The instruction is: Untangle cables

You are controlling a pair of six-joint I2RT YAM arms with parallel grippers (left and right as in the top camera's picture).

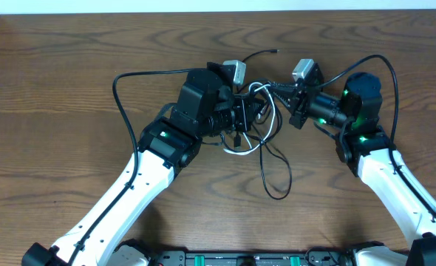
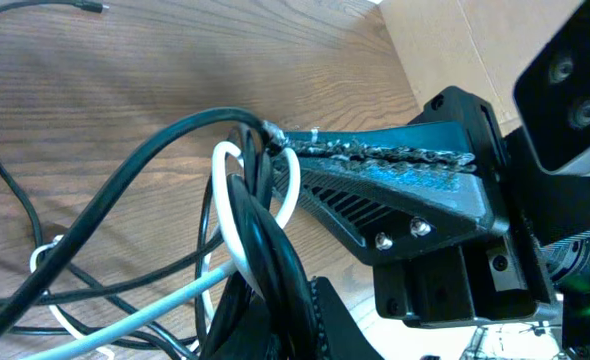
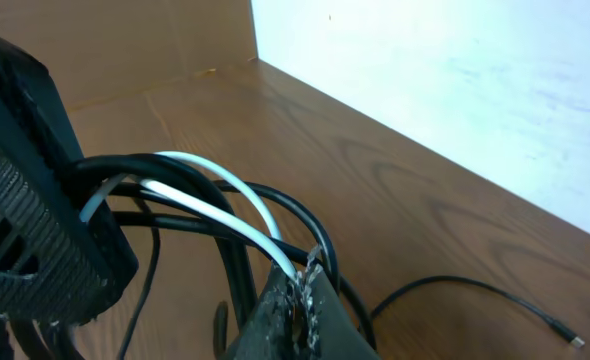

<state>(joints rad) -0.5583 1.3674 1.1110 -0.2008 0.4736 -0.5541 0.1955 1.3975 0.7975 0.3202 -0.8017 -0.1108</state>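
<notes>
The cables (image 1: 261, 112) are a knot of thin black cords and one white cord at the table's middle. A black loop (image 1: 275, 177) trails toward the front. My left gripper (image 1: 244, 116) is shut on the knot from the left. In the left wrist view its jaws (image 2: 305, 315) clamp black cords and the white cord (image 2: 223, 200). My right gripper (image 1: 281, 92) is shut on the same knot from the right. In the right wrist view its jaws (image 3: 303, 288) pinch the white cord (image 3: 225, 185) with black strands. The two grippers are only a few centimetres apart.
A loose black cord ends in a plug (image 1: 276, 52) behind the knot, and this plug also shows in the right wrist view (image 3: 567, 340). Thick black robot cables (image 1: 389, 74) arc beside the left arm (image 1: 118, 81) and over the right arm. A white wall (image 3: 455, 80) borders the table's far edge.
</notes>
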